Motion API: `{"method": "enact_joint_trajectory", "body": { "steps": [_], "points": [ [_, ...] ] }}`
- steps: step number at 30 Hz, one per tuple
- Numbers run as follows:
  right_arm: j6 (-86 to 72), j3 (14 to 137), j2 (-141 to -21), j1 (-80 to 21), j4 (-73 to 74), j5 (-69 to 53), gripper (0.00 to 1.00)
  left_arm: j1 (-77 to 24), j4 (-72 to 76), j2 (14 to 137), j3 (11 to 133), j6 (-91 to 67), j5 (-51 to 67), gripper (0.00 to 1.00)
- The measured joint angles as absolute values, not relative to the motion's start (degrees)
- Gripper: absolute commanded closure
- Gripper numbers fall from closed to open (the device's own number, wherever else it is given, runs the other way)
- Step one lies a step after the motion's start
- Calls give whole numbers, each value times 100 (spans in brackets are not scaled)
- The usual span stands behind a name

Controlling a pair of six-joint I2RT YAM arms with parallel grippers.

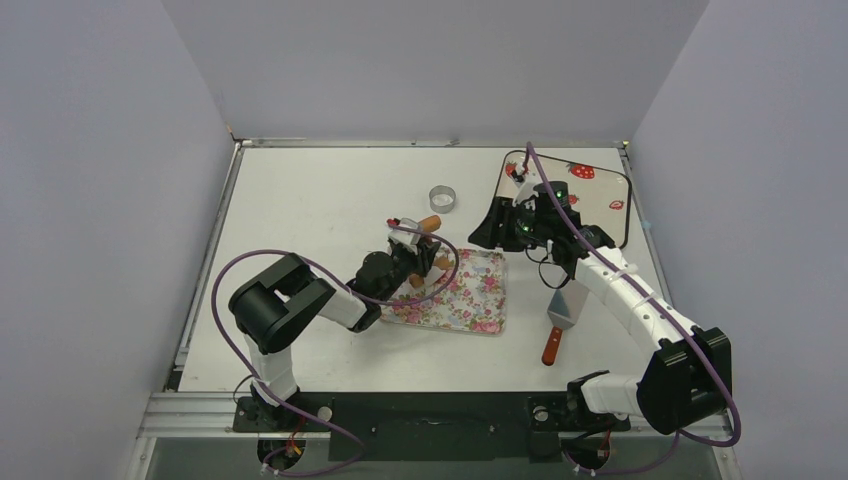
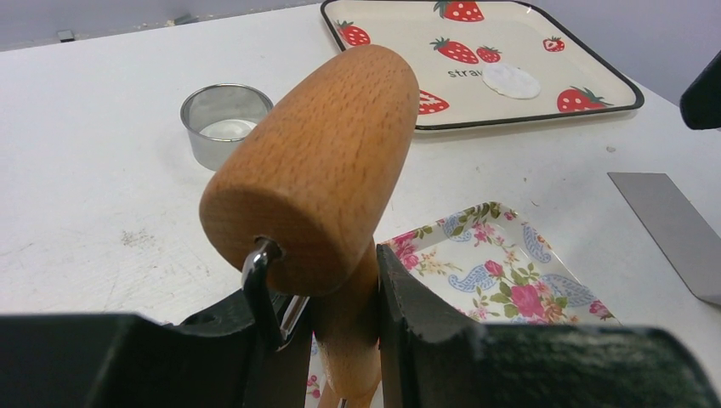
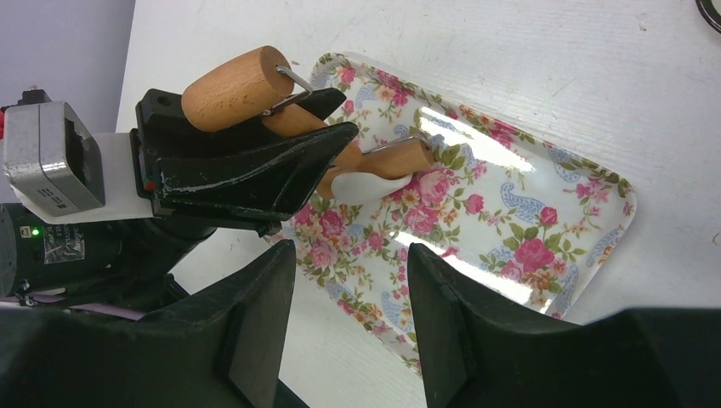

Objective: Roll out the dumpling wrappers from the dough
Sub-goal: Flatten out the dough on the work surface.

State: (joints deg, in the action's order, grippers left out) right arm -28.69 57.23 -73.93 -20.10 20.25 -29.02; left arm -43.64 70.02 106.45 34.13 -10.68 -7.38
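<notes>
My left gripper [image 2: 344, 280] is shut on the handle of the brown wooden roller [image 2: 315, 170], over the left end of the floral tray [image 1: 480, 300]. In the right wrist view the roller's small barrel [image 3: 395, 157] rests on the dough [image 3: 366, 184], a soft white lump on the floral tray [image 3: 510, 255]. One dumpling wrapper [image 2: 511, 81], a thin white disc, lies on the strawberry tray [image 2: 527, 119]. My right gripper [image 3: 350, 255] is open and holds nothing. It hangs between the two trays [image 1: 500, 228], facing the floral tray.
A silver metal ring [image 1: 442, 197] stands on the table behind the floral tray, with something white inside it [image 2: 228, 129]. A spatula with a red handle [image 1: 556, 325] lies to the right of the floral tray, its blade [image 2: 672, 229] flat on the table.
</notes>
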Motion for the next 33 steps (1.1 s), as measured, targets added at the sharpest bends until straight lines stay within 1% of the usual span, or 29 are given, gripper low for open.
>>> {"method": "enact_joint_trajectory", "body": {
  "steps": [10, 14, 24, 33],
  "points": [
    [-2847, 5723, -7393, -1944, 2027, -2912, 53, -4318, 6980, 10707, 3489, -1186, -832, 100],
    [-2812, 5723, -7393, -1935, 2029, -2926, 53, -4329, 6956, 10652, 3500, -1002, -666, 100],
    [-2790, 5752, -7356, -1916, 2023, -2989, 53, -4709, 5927, 10121, 3607, 60, -148, 100],
    [-2921, 5743, -6853, -1922, 1890, -2969, 53, -5059, 4807, 9647, 3767, 1142, 196, 100]
  ]
}}
